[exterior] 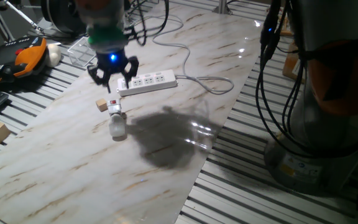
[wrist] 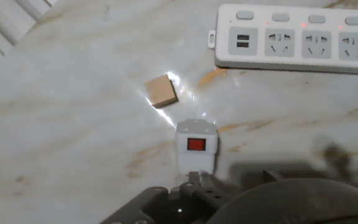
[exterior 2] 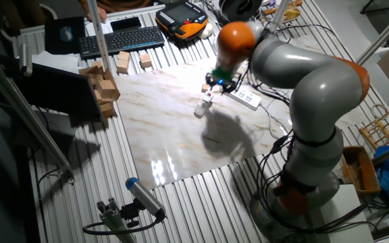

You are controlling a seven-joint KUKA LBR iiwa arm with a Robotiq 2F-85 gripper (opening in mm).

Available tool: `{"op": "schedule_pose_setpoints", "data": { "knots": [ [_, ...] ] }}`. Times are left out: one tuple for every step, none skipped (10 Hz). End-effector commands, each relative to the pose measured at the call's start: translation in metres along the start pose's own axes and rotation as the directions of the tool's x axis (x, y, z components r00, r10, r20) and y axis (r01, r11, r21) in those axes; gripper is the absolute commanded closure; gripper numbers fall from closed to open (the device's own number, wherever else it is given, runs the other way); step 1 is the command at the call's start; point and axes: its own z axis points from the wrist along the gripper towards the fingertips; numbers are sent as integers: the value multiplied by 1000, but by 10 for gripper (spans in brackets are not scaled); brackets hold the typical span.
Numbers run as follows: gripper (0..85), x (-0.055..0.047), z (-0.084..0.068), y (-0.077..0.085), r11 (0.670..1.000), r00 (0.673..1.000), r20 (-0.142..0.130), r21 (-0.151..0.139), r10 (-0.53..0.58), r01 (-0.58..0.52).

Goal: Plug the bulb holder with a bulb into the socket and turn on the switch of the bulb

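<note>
White bulb holder (wrist: 196, 146) with red switch, white socket (wrist: 294, 41), tan cube (wrist: 161, 91)

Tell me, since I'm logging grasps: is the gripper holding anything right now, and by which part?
Nothing is held. The gripper hangs open above the marble table, while the bulb holder with its bulb lies untouched below it.

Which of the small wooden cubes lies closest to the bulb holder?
The tan wooden cube on the marble board, just beside the bulb holder and near the socket. The other wooden blocks lie off the board, on the slatted table near the keyboard.
</note>
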Motion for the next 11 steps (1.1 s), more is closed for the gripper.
{"op": "schedule_pose_setpoints", "data": {
  "knots": [
    [340,-1,8,3,966,966,53,25,254,-256],
    [340,-4,17,6,965,962,78,15,260,-262],
    [340,-4,23,8,964,960,82,3,266,-267],
    [340,-3,27,8,963,960,84,2,267,-269],
    [340,-3,32,9,963,960,82,-2,268,-269],
    [340,-2,37,10,963,960,76,-13,270,-269],
    [170,-2,41,11,964,962,74,-20,264,-264],
    [170,-4,43,11,969,966,77,-20,246,-245],
    [170,-5,46,12,972,969,73,-24,235,-234],
    [170,-5,51,12,971,968,77,-32,238,-237],
    [170,-3,58,13,971,967,85,-43,240,-237]
  ]
}}
